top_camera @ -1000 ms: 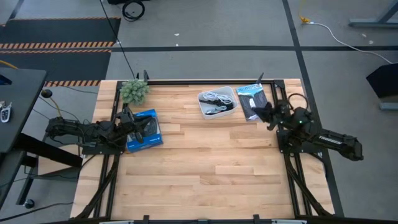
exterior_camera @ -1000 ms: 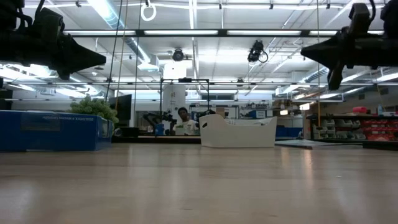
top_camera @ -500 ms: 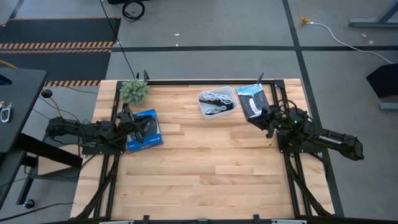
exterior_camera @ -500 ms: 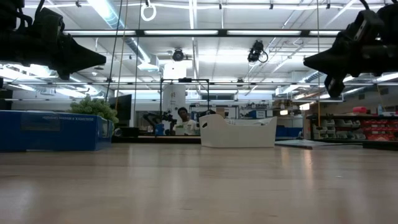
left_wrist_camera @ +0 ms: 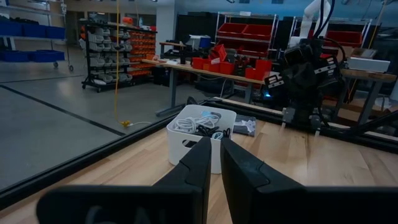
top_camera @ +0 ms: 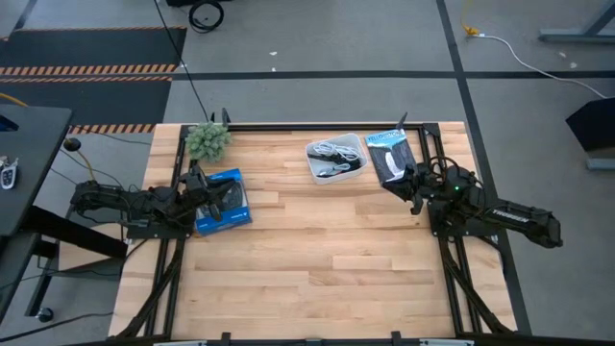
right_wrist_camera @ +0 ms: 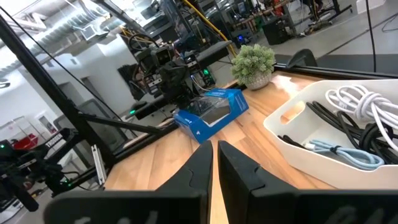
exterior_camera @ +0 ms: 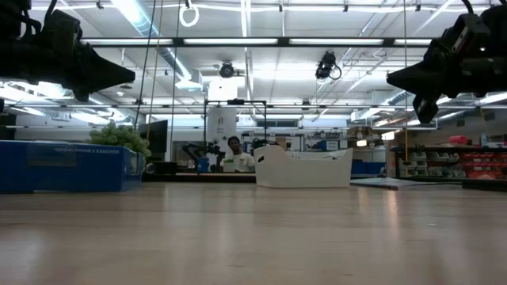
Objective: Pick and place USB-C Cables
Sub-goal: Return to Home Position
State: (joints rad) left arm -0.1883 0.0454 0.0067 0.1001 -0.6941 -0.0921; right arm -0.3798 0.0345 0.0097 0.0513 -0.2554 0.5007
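The USB-C cables (top_camera: 334,154) lie bundled in the white tray (top_camera: 351,171) at the table's far middle. The right wrist view shows a white coil (right_wrist_camera: 360,102), black cords (right_wrist_camera: 339,121) and a pale cable (right_wrist_camera: 336,149); the bundle also shows in the left wrist view (left_wrist_camera: 199,123). My left gripper (top_camera: 202,187) hovers shut and empty over the blue box (top_camera: 226,202) at the left. My right gripper (top_camera: 399,183) hovers shut and empty to the right of the tray, beside the black-and-blue packet (top_camera: 389,154). Both are well above the table in the low view, the left one (exterior_camera: 127,75) and the right one (exterior_camera: 392,75).
A small potted plant (top_camera: 207,139) stands at the far left corner. The blue box lies flat at the left edge, the packet flat at the far right. The black frame rails (top_camera: 288,125) run along the table's edges. Bare wood (top_camera: 327,259) fills the middle and near half.
My right gripper has turned and shifted a little toward the table's left and near edge, beside the packet, then held still. Its fingers stay shut. The cables and the tray have not moved.
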